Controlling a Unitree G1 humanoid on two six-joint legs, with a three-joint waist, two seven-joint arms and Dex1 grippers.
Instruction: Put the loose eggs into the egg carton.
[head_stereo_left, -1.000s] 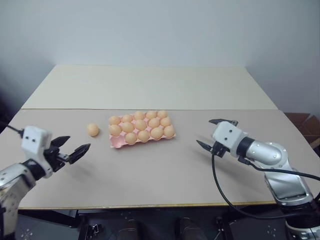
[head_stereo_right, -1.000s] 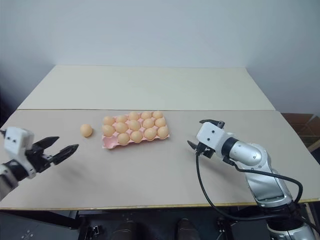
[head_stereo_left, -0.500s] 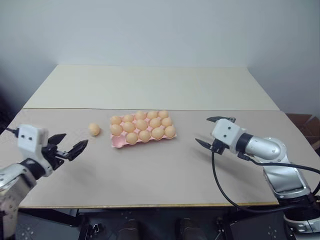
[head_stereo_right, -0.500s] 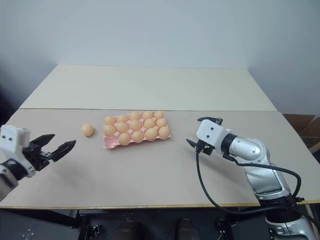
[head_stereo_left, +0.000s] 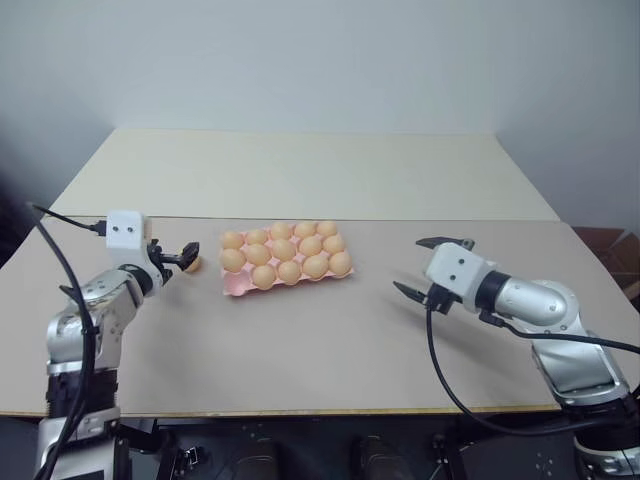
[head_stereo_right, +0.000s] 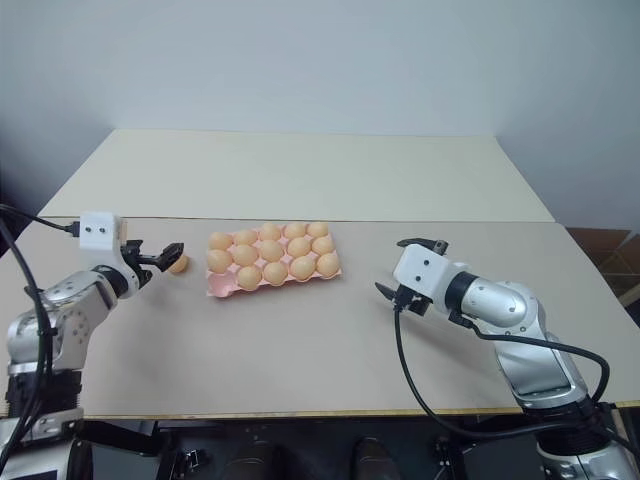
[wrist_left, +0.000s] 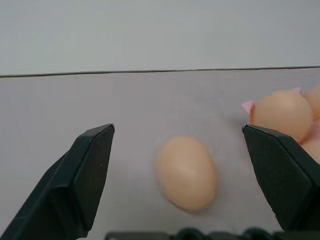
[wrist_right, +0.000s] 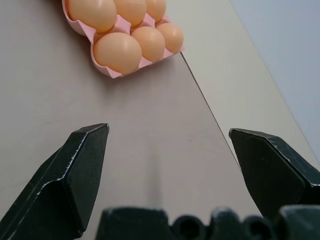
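Head views: left gripper (head_stereo_left: 181, 257) spread wide, smooth black fingers either side of the loose egg (head_stereo_left: 190, 264), holding nothing. Egg matte, pale orange-tan, oval, resting on the flat beige table (head_stereo_left: 320, 330) right at the fingertips. Egg carton (head_stereo_left: 284, 261) just beyond that egg, away from the left gripper: pink, moulded, rectangular, lidless, packed with rounded eggs of the same tan; one front cup seemingly vacant. Right gripper (head_stereo_left: 425, 266) well off to the carton's other side, likewise spread wide and empty, fingers aimed toward the carton. Table top in two panels, a paler cream one farther back.

Left wrist view: two wedge-shaped black fingers (wrist_left: 85, 175) far apart, egg lying between them near their tips, untouched by either, long axis tilted. Scalloped pink carton corner with a seated egg beside the far finger.

Right wrist view: blocky, hard-edged fingers (wrist_right: 75, 172) at full spread over bare table. Carton end ahead of the tips, six glossy-smooth eggs seated in its rounded cups.
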